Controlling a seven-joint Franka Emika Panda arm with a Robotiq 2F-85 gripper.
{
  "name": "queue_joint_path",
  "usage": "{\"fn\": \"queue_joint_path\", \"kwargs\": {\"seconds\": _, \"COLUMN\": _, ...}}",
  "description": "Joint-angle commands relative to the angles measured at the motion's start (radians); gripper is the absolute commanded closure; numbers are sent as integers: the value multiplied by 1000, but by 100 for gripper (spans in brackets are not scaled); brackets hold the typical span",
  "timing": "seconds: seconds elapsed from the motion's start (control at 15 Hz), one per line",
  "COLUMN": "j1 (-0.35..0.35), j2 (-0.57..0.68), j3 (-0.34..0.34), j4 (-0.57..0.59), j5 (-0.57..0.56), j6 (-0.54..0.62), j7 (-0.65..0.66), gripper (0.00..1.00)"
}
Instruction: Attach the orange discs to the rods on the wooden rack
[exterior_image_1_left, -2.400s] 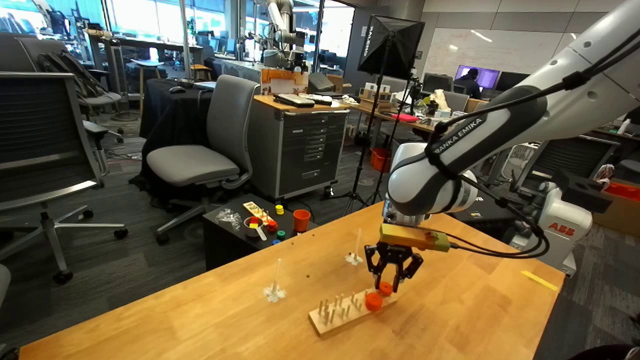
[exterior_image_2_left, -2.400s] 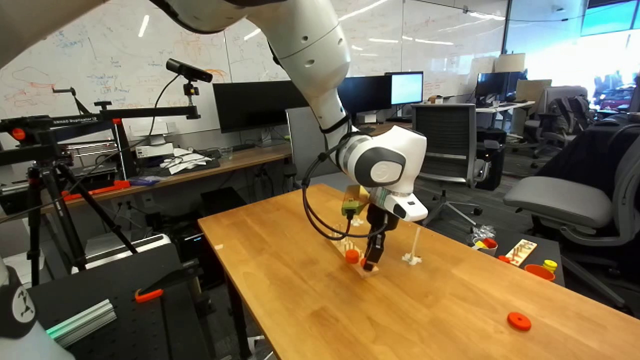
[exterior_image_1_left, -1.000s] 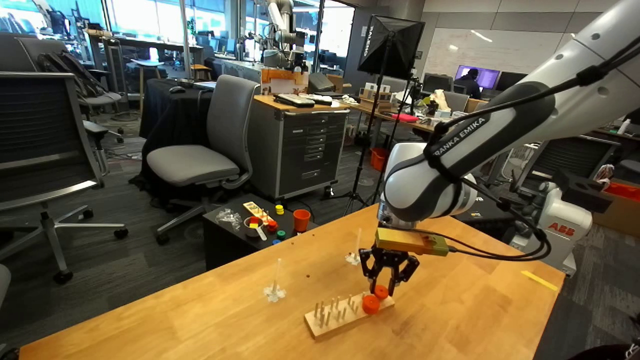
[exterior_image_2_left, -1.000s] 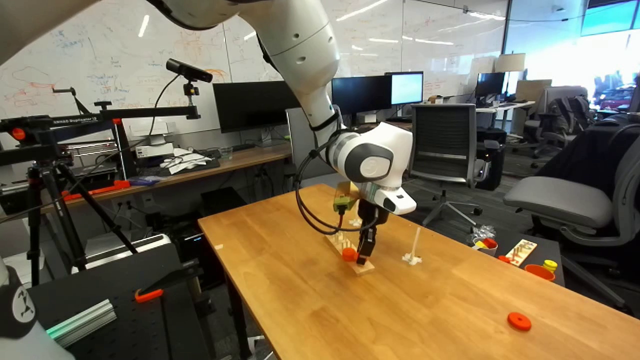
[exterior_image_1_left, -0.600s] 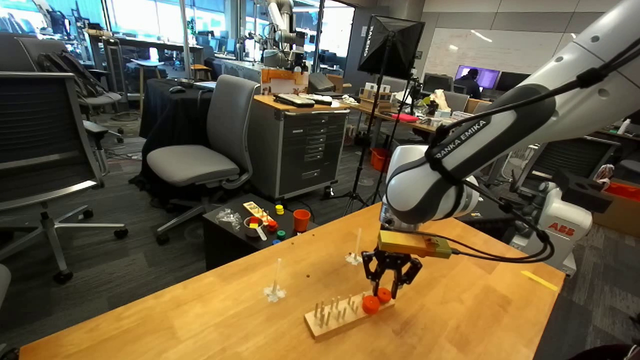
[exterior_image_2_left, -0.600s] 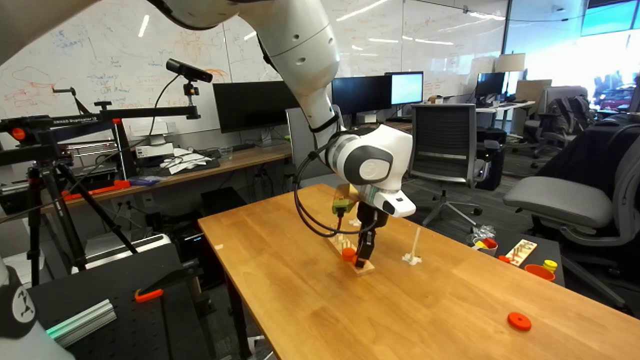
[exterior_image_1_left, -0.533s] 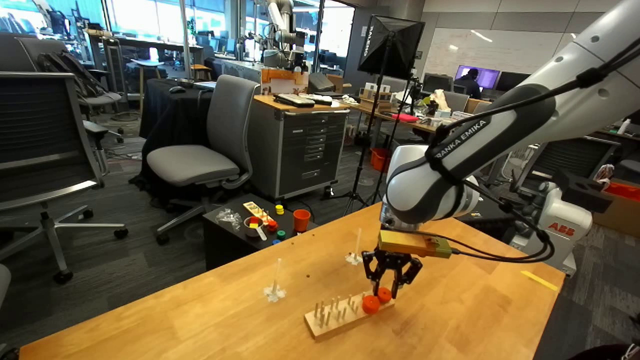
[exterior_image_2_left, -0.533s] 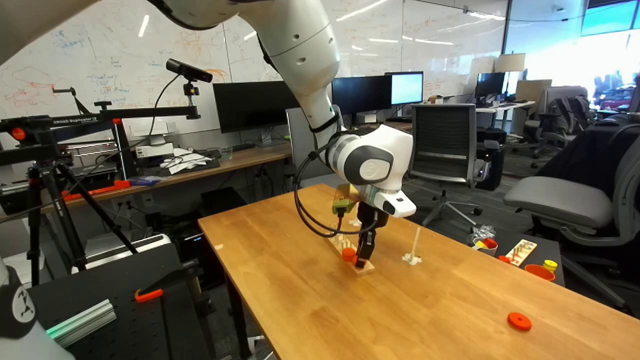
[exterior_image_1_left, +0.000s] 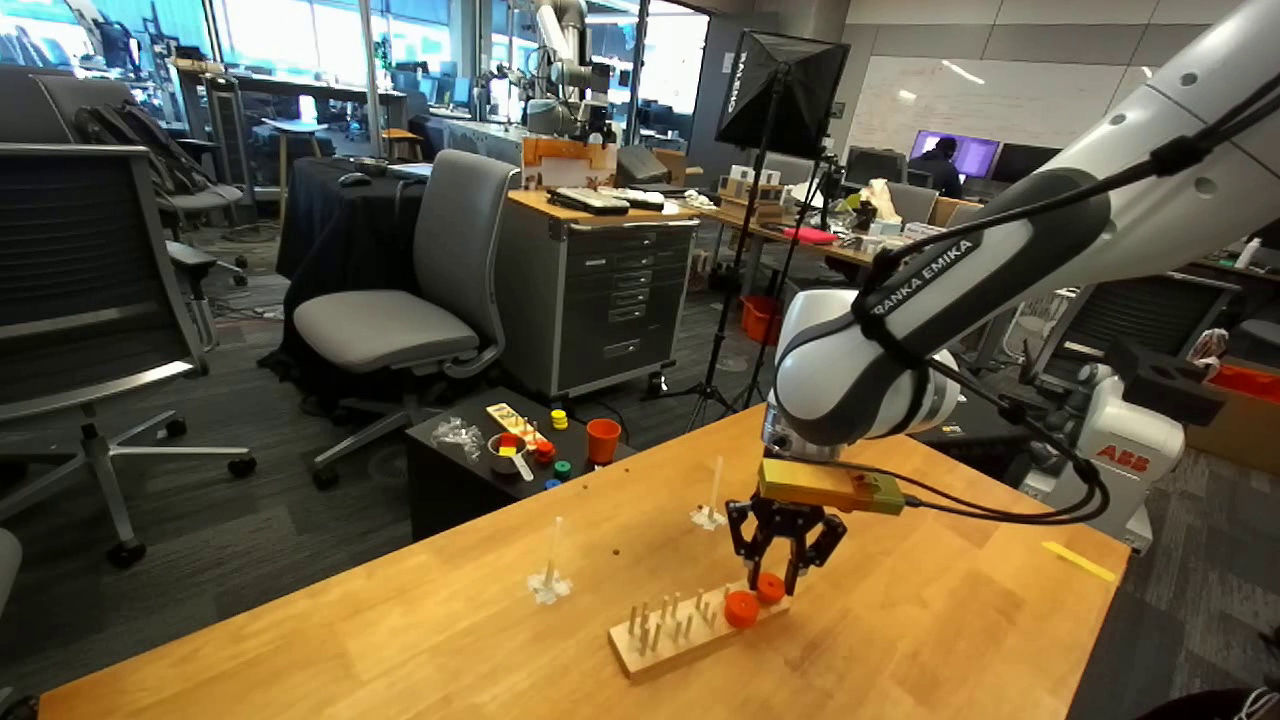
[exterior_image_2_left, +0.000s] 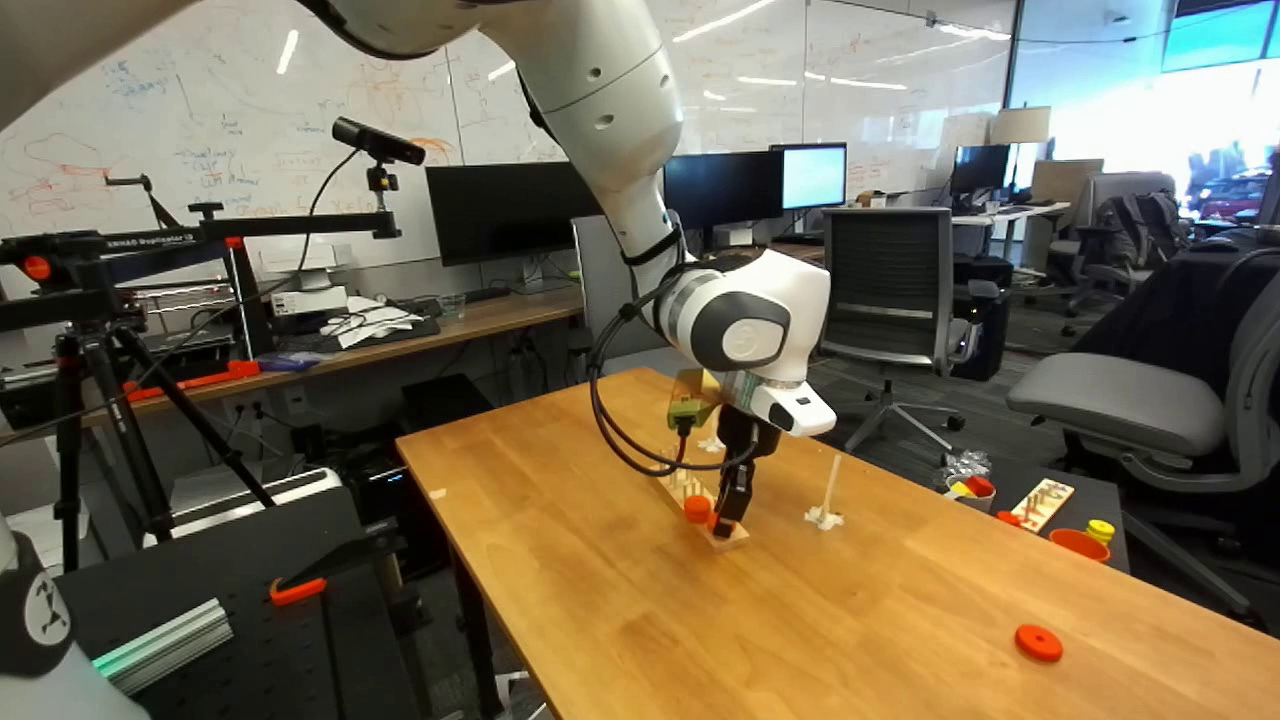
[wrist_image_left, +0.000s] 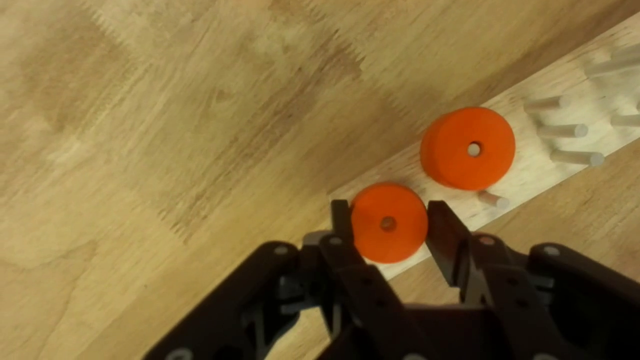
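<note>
The pale wooden rack (exterior_image_1_left: 650, 657) lies on the table, with several thin rods (exterior_image_1_left: 655, 637) rising from it. In the wrist view my gripper (wrist_image_left: 390, 217) is shut on an orange disc (wrist_image_left: 389, 235), one finger at each side, over the rack's end. The hole of this disc looks dark grey-brown; I cannot tell whether a rod stands in it. Just beside it, a thicker orange disc (wrist_image_left: 467, 155) sits on the rack with a rod tip showing in its hole. Another flat orange disc (exterior_image_2_left: 1038, 642) lies on the table, away from the rack, in an exterior view.
Two thin upright sticks (exterior_image_1_left: 555, 550) are taped to the table near the rack. Beyond the table edge stands a low black side table (exterior_image_1_left: 450, 510) with an orange cup (exterior_image_1_left: 602, 440) and coloured toys. The arm's cable (exterior_image_2_left: 610, 420) loops beside the wrist.
Since the earliest frames the rack has shifted slightly, and my gripper has moved a little with the disc held. Over the last half second, the gripper has barely moved.
</note>
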Motion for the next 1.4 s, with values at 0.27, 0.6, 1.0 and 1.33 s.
{"fn": "queue_joint_path", "kwargs": {"seconds": 0.27, "j1": 2, "j2": -1, "j3": 14, "j4": 0, "j5": -17, "j6": 6, "j7": -3, "gripper": 83}}
{"fn": "queue_joint_path", "kwargs": {"seconds": 0.6, "j1": 10, "j2": -4, "j3": 13, "j4": 2, "j5": -19, "j6": 5, "j7": -2, "gripper": 83}}
{"fn": "queue_joint_path", "kwargs": {"seconds": 1.0, "j1": 9, "j2": 8, "j3": 4, "j4": 15, "j5": -23, "j6": 2, "j7": 4, "gripper": 83}}
{"fn": "queue_joint_path", "kwargs": {"seconds": 1.33, "j1": 8, "j2": 11, "j3": 0, "j4": 19, "j5": -25, "j6": 2, "j7": 6, "gripper": 83}}
